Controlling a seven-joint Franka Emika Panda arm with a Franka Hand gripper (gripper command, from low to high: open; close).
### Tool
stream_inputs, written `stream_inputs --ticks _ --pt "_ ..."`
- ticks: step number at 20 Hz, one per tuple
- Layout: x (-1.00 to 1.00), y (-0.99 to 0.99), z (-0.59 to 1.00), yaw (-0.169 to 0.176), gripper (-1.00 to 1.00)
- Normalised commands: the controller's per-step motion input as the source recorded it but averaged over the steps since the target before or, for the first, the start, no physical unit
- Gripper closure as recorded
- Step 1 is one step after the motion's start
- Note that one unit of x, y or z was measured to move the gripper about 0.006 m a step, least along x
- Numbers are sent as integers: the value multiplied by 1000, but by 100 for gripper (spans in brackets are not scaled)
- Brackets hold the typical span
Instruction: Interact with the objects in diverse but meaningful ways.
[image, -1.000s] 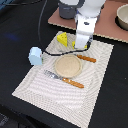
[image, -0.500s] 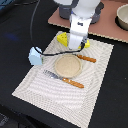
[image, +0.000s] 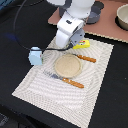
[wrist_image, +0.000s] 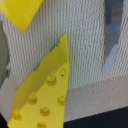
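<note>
As the end effector (image: 76, 44) has shifted, the cheese wedge (wrist_image: 42, 97) seems nearer.

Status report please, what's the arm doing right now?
Tool low at the mat's far edge, state unclear. Yellow holed cheese wedge directly beneath. Light blue cup apart, untouched.

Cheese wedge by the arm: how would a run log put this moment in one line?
end effector: low over cheese wedge | grip: cannot tell | light blue cup: upright, off the mat | plate: bare

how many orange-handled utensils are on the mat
2: an orange-handled fork along one side of the round tan plate, and an orange-handled knife along the opposite side. The arm may hide others.
</note>
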Motion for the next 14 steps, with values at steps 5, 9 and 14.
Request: stream_inputs --ticks 5,9,14 --pt "-949 387 -68 -23 -100" --pt "-1000 473 -136 0 -100" --pt "-1000 429 -185 0 -100"
